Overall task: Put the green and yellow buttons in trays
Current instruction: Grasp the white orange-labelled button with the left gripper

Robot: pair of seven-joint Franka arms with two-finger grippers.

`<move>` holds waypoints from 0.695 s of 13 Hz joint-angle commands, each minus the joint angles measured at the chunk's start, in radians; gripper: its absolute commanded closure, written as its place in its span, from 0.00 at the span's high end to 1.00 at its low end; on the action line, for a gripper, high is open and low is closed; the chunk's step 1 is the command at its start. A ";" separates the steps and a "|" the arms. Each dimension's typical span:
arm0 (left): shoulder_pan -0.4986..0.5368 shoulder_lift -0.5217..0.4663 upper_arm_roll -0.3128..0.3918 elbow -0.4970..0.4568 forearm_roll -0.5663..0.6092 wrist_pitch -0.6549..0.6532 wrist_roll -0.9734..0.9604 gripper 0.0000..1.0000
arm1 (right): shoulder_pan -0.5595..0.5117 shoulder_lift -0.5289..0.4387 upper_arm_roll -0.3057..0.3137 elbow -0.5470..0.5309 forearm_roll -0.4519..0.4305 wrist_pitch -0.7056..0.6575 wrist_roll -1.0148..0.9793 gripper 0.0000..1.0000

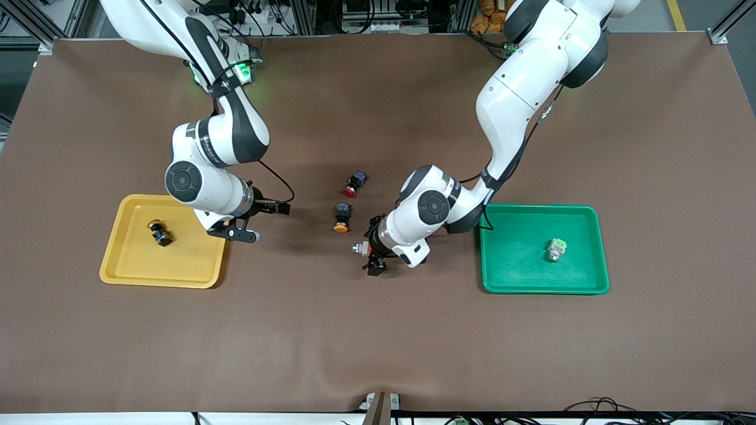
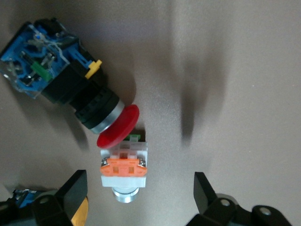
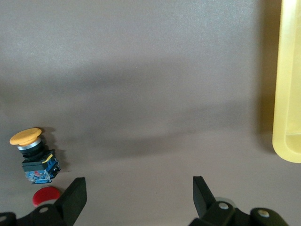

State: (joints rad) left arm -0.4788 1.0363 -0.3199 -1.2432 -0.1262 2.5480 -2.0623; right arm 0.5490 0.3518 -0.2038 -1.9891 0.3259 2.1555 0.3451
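One yellow button (image 1: 159, 232) sits in the yellow tray (image 1: 127, 268) and the green button (image 1: 555, 248) in the green tray (image 1: 514, 283), while the last yellow button (image 1: 341, 216) waits on the table between the open, empty right gripper (image 1: 251, 223) and left gripper (image 1: 371, 252).

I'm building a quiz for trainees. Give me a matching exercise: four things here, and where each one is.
1 green button
2 loose yellow button
3 left gripper
4 right gripper

A over the table, beside the yellow tray
B in the green tray
C over a white switch
D on the table, between the trays

Pairs: 1-B, 2-D, 3-C, 4-A
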 commanded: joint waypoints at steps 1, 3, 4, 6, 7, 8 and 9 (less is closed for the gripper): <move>-0.014 0.033 0.009 0.030 -0.018 0.037 -0.030 1.00 | 0.011 -0.008 -0.008 -0.014 0.012 0.011 0.014 1.00; -0.017 0.034 0.010 0.028 -0.018 0.049 -0.030 0.91 | 0.011 -0.008 -0.008 -0.014 0.012 0.011 0.014 1.00; -0.018 0.036 0.010 0.025 -0.018 0.049 -0.030 0.87 | 0.011 -0.008 -0.008 -0.014 0.012 0.011 0.012 1.00; -0.018 0.036 0.012 0.022 -0.018 0.049 -0.027 0.61 | 0.011 -0.008 -0.008 -0.014 0.012 0.012 0.012 1.00; -0.018 0.033 0.012 0.022 -0.018 0.047 -0.025 0.31 | 0.011 -0.008 -0.008 -0.014 0.012 0.011 0.012 1.00; -0.017 0.024 0.012 0.022 -0.016 0.044 -0.024 0.02 | 0.011 -0.008 -0.008 -0.014 0.012 0.011 0.012 1.00; -0.012 0.018 0.010 0.022 -0.015 0.041 -0.024 0.00 | 0.011 -0.008 -0.008 -0.014 0.012 0.009 0.012 1.00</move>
State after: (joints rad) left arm -0.4801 1.0533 -0.3197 -1.2388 -0.1263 2.5592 -2.0623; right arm 0.5490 0.3519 -0.2039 -1.9893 0.3259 2.1555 0.3452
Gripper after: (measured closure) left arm 0.374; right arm 0.000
